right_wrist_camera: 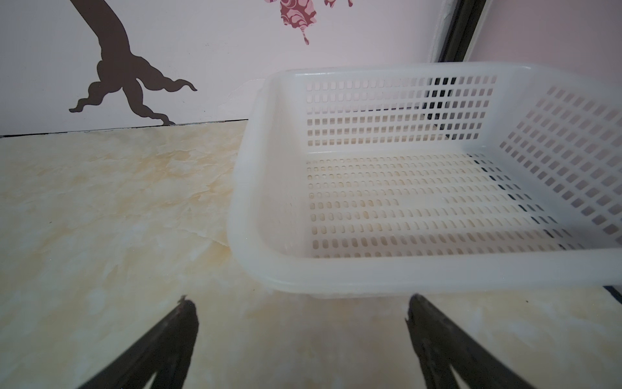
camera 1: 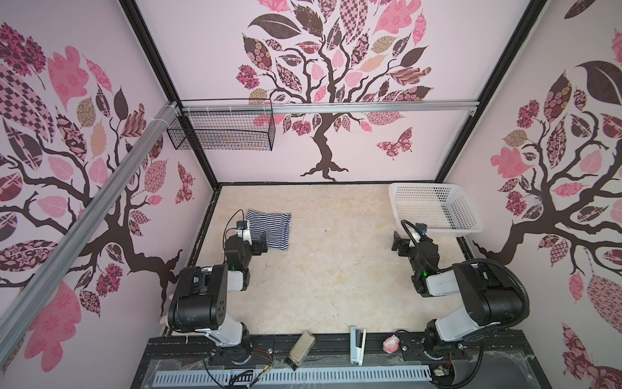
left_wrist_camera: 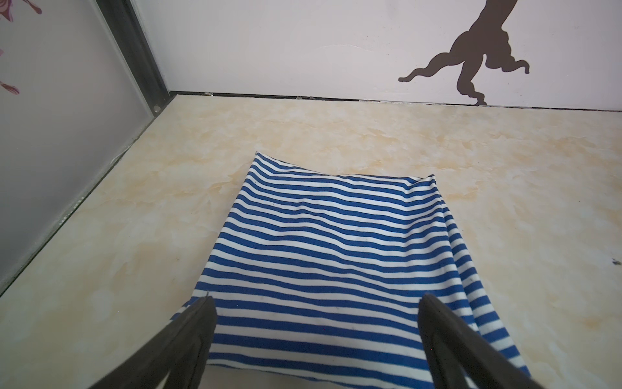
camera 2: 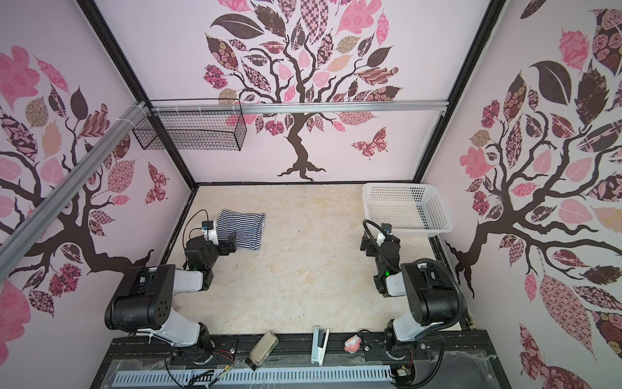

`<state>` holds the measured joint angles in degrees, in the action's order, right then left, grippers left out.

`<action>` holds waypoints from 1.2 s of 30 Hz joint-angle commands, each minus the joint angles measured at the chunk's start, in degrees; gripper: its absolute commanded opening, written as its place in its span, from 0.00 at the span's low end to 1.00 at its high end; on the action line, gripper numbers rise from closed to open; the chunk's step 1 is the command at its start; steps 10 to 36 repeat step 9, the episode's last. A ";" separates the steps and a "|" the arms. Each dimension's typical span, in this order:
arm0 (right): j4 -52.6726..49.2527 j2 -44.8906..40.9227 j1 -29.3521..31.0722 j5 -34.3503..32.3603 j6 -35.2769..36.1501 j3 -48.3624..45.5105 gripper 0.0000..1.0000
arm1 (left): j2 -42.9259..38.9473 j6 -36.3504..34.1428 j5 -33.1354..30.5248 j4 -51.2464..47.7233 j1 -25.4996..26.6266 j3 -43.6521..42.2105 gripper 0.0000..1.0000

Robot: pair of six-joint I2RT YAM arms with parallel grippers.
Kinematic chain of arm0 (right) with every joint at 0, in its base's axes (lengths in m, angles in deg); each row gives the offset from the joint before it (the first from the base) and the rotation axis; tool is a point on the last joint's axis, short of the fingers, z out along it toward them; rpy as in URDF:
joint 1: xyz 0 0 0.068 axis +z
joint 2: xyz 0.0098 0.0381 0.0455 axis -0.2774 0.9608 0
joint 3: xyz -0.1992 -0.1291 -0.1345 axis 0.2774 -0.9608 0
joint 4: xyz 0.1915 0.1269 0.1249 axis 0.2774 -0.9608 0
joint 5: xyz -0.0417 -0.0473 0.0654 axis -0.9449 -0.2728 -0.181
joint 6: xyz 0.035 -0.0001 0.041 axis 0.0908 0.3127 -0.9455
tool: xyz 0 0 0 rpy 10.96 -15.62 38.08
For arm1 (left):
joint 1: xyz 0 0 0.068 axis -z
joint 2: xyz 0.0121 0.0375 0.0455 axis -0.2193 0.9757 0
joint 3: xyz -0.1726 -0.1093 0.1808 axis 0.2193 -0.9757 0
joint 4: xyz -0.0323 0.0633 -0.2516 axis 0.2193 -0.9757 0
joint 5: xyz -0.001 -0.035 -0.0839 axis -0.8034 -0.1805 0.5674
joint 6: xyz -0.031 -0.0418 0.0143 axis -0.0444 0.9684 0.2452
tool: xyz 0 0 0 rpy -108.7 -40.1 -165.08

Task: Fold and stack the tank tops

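Observation:
One tank top (camera 1: 274,227) (camera 2: 245,227), with blue and white stripes, lies folded into a rough rectangle on the left part of the marble-patterned table. In the left wrist view the tank top (left_wrist_camera: 336,249) fills the middle, with bunched layers along one side edge. My left gripper (camera 1: 257,241) (camera 2: 229,243) (left_wrist_camera: 316,299) is open over the top's near edge, its fingers spread above the cloth and holding nothing. My right gripper (camera 1: 411,237) (camera 2: 379,238) (right_wrist_camera: 301,303) is open and empty above bare table, just short of the white basket.
The empty white perforated basket (camera 1: 447,231) (camera 2: 420,231) (right_wrist_camera: 404,274) stands at the back right corner. A black wire basket (camera 1: 222,129) hangs on the back wall. A stapler (camera 1: 356,343), a metal case (camera 1: 301,348) and a small pink toy (camera 1: 391,344) lie on the front rail.

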<state>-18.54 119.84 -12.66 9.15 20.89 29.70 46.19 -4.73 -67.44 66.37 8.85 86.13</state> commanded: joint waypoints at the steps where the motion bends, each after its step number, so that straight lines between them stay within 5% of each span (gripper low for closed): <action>1: 0.65 0.44 -0.26 -0.15 -0.54 1.44 1.00 | -0.03 -0.40 -0.49 -0.34 0.33 0.77 0.97; 36: 0.63 0.37 -0.28 -0.16 -0.54 1.45 1.00 | -0.37 -0.54 -2.42 -0.34 1.08 0.59 0.97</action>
